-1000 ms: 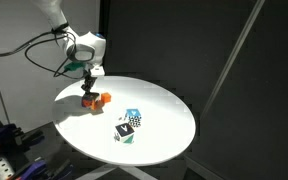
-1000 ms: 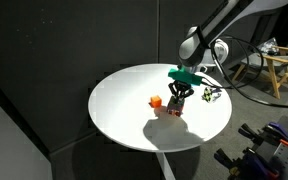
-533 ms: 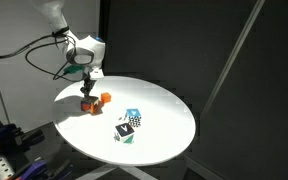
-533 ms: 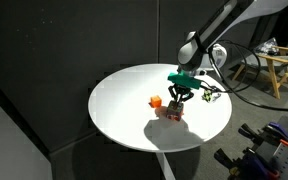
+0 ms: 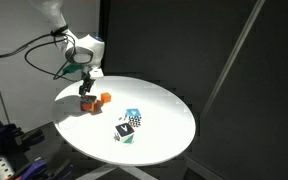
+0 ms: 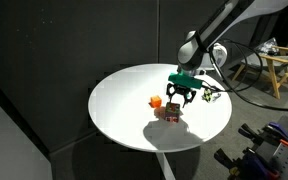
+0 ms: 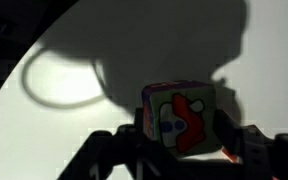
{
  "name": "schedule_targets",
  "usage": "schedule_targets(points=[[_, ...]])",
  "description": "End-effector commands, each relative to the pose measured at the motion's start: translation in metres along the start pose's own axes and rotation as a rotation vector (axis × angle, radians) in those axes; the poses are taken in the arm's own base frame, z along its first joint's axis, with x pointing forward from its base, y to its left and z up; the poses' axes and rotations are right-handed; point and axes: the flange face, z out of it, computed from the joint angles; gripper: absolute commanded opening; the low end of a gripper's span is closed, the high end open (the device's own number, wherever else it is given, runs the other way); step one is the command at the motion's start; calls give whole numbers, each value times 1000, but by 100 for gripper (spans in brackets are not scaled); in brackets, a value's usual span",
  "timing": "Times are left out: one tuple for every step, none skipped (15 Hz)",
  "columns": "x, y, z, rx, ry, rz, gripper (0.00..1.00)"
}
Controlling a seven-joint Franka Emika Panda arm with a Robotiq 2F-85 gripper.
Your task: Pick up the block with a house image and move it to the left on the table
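Wrist view: the block with a house image (image 7: 179,118) sits just below your open jaws, down at the table (image 6: 114,100).
Look: pale picture face, red and green shapes, maroon sides.
Facing: picture face up; a cube, sides equal.
Jaws: open above it; not clamped.

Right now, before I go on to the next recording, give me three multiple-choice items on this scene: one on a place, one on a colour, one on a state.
1. The orange cube lies: A on the floor; B close beside the house block; C stacked on that block.
2. The table is: A white; B brown; C red.
3. The house block is: A off the table; B below the open fingers; C under a cloth.

1 B: both exterior views show the two close together.
2 A: the round top reads white.
3 B: the wrist view shows it below the open fingers.
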Motion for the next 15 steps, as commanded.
schedule_targets(points=[[-5, 12, -20, -26, -23, -94, 99], [-6, 15, -23, -39, -27, -127, 100], [-7, 19, -27, -50, -31, -158, 100], [-7, 23, -31, -64, -31, -188, 100], [-7, 27, -36, -75, -25, -220, 100], [-6, 31, -40, -87, -21, -247, 100], [-6, 35, -46, -96, -13, -276, 100], [-6, 40, -50, -108, -9, -309, 100], [-6, 43, -55, -116, -1, -340, 100], [-6, 48, -60, -126, 3, -377, 100], [-6, 51, -64, -132, 8, -410, 100], [-7, 55, -69, -139, 10, -441, 100], [-9, 60, -74, -146, 10, -473, 100], [-10, 64, -79, -154, 10, -504, 100], [-12, 69, -84, -164, 7, -536, 100]])
